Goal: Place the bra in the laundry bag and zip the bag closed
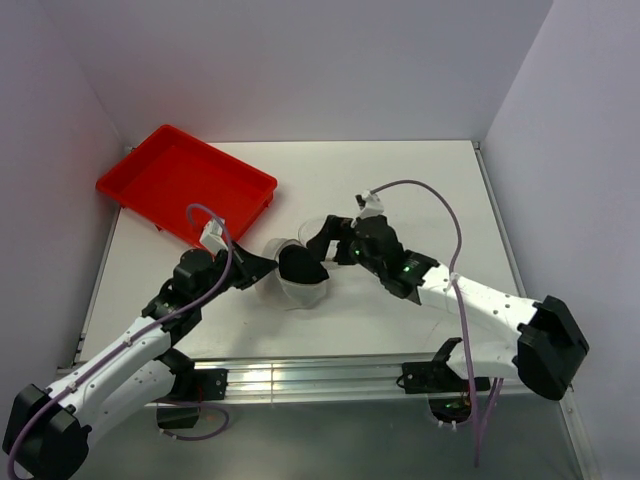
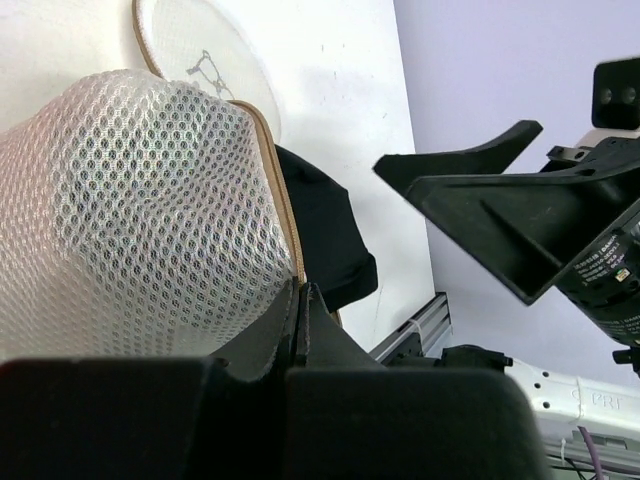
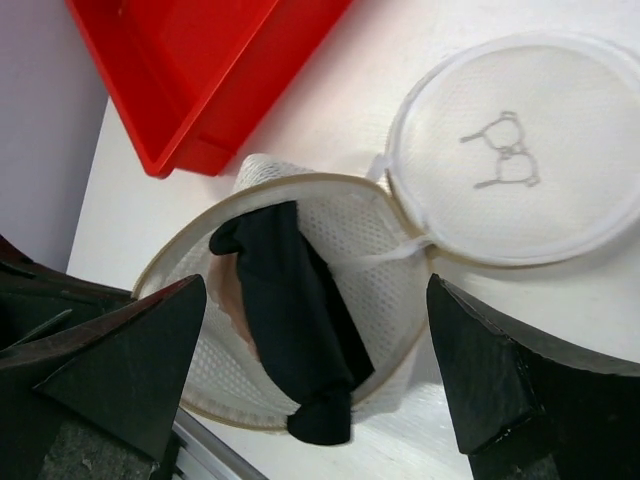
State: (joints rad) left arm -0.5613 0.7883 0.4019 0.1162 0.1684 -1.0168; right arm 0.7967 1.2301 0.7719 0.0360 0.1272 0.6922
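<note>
The laundry bag (image 1: pixel 292 292) lies on its side near the middle of the white tabletop (image 1: pixel 420 190), between the two arms, with its mouth unzipped and gaping. The black bra (image 3: pixel 290 320) sits partly inside: most of it rests against the mesh interior, while one bunched end hangs over the near edge of the tan rim. The bag's round flap (image 3: pixel 520 150), printed with a small bra outline, lies flat on the tabletop just beside the mouth and is joined to the rim at one side.

The left jaws are pressed together on the bag's rim. In the left wrist view the mesh wall (image 2: pixel 130 210) bulges just above the pinch point, and the bra (image 2: pixel 325 235) shows beyond the zip edge.

The right jaws are spread wide and grip nothing. In the right wrist view its two dark fingers (image 3: pixel 120 360) frame the open mouth from either side, hanging above the bra without touching it.

A red tray (image 1: pixel 190 180) sits at the far left corner of the tabletop, apart from the bag.
</note>
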